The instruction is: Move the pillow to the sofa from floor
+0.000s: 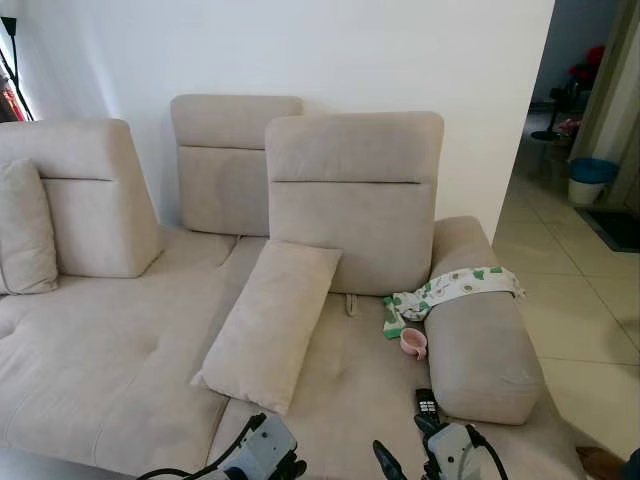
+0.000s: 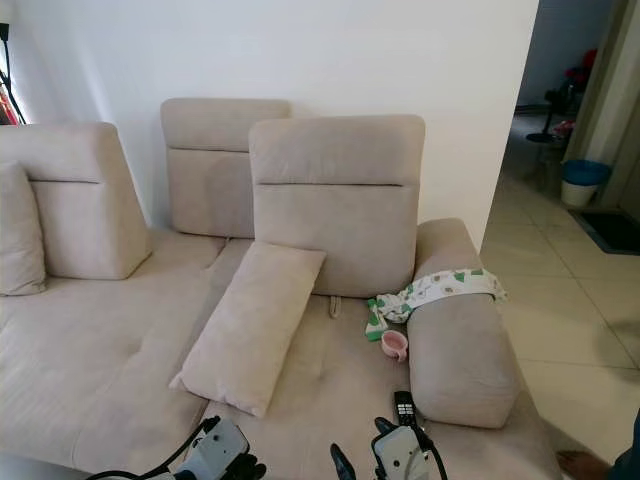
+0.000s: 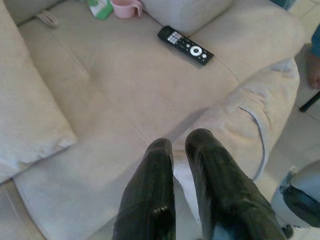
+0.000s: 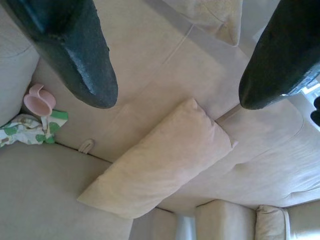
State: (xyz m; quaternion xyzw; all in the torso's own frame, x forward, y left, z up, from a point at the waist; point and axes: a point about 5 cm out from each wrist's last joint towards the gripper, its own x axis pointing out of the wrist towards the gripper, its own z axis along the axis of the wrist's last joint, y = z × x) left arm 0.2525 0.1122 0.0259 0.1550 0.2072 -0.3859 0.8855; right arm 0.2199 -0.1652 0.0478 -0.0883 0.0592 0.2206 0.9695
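Observation:
A long beige pillow [image 1: 268, 322] lies on the beige sofa's seat [image 1: 100, 370], its upper end leaning against the middle backrest [image 1: 352, 200]. The right wrist view shows the same pillow [image 4: 160, 162] from above. Both grippers hover low over the seat's front edge, short of the pillow. My left gripper [image 3: 179, 142] is slightly open with nothing between its fingers, above the seat cushion near the front corner. My right gripper [image 4: 175, 97] is open, its fingers [image 4: 87, 60] spread wide and the pillow seen between them.
A black remote [image 1: 426, 405] and a pink cup [image 1: 413, 343] lie on the seat by the right armrest [image 1: 485, 350], which has a green-and-white cloth [image 1: 455, 288] draped over it. Another pillow [image 1: 25, 230] leans at far left. Tiled floor [image 1: 580, 320] and a blue bin [image 1: 590, 180] lie to the right.

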